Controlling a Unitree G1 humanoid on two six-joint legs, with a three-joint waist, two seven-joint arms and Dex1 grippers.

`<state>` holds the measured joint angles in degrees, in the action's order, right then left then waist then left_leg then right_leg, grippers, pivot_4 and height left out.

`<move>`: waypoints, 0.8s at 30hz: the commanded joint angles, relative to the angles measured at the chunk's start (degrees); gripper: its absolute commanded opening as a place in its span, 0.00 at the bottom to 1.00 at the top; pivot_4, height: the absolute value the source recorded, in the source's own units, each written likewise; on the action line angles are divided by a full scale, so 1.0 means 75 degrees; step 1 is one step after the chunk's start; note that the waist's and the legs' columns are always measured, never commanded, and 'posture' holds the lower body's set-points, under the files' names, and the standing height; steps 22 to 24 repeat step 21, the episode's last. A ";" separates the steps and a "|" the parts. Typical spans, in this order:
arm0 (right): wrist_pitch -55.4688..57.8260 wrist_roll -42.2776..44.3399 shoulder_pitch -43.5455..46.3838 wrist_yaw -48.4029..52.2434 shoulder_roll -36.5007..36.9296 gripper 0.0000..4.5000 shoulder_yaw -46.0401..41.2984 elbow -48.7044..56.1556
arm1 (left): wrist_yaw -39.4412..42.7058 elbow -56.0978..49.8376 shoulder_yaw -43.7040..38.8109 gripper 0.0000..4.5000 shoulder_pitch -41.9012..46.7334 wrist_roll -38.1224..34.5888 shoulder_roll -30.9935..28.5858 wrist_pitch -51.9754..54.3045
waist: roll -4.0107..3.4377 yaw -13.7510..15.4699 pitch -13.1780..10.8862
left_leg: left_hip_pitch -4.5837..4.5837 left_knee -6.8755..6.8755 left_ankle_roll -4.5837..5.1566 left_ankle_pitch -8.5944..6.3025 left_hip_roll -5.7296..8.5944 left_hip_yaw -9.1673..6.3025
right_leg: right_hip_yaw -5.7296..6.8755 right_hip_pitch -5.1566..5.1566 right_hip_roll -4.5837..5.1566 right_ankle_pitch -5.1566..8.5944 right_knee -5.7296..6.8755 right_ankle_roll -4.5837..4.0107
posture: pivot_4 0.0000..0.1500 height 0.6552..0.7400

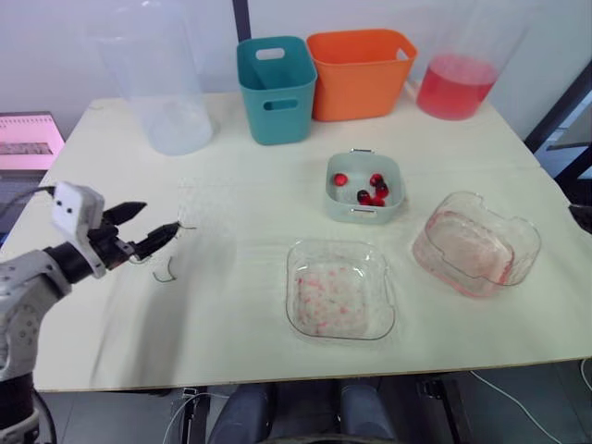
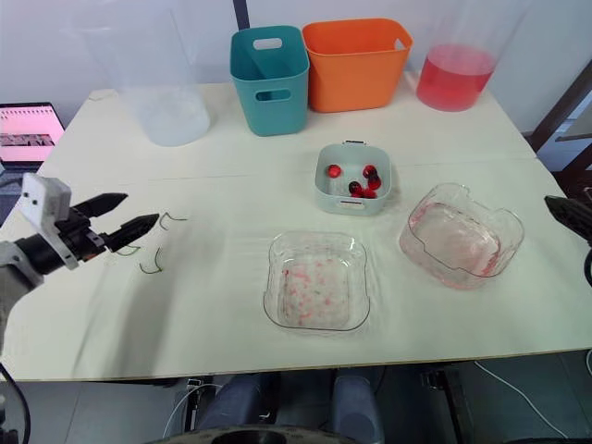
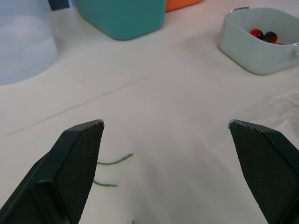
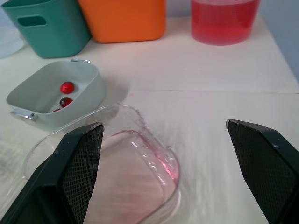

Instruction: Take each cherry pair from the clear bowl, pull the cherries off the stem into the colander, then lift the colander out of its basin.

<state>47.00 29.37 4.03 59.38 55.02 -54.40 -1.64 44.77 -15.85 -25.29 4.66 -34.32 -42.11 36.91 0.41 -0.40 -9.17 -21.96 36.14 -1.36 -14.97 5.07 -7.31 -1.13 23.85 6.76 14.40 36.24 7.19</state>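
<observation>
The pale green colander (image 1: 364, 188) stands at mid table with several red cherries (image 1: 375, 190) inside. In front of it is a square clear bowl (image 1: 340, 289), stained red and holding no cherries. Bare green stems (image 1: 165, 275) lie on the table at the left. My left gripper (image 1: 159, 218) hovers open just above those stems (image 3: 114, 161), with nothing between its fingers. My right gripper (image 4: 163, 123) is open and empty at the table's right edge, beside a second clear container (image 4: 126, 177) with pink residue.
At the back stand a teal bin (image 1: 276, 88), an orange bin (image 1: 361, 72), a tall clear tub (image 1: 157, 79) at the left and a jug of red liquid (image 1: 458, 79) at the right. A laptop (image 2: 28, 129) sits beyond the table's left edge.
</observation>
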 commanded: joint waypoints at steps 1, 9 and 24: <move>-0.0288 0.0181 -0.0180 -0.0071 0.0056 0.99 -0.0214 -0.0038 | -0.0096 -0.0149 0.0012 1.00 0.0067 -0.0040 -0.0002 -0.0142 | 0.0001 -0.0004 0.0000 | 0.0003 0.0001 0.0000 0.0000 0.0000 0.0000 | 0.0005 -0.0008 -0.0001 0.0000 -0.0003 0.0000 | 1.00 1.00; -0.0550 0.0497 -0.0420 -0.0305 -0.0123 0.99 0.0012 0.0064 | -0.0205 -0.0207 0.0181 1.00 0.0058 -0.0061 0.0037 -0.0180 | 0.0001 -0.0020 -0.0001 | 0.0066 -0.0005 0.0023 -0.0015 -0.0001 -0.0003 | 0.0001 -0.0072 0.0001 0.0004 -0.0023 0.0002 | 1.00 1.00; -0.0407 0.0872 -0.0345 -0.0860 -0.0106 0.99 0.0418 0.0491 | -0.0256 -0.0213 0.0297 1.00 0.0123 -0.0045 0.0019 -0.0142 | 0.0001 -0.0012 -0.0002 | 0.0066 -0.0007 0.0022 -0.0015 0.0000 -0.0004 | 0.0000 -0.0071 0.0002 0.0004 -0.0024 0.0002 | 1.00 1.00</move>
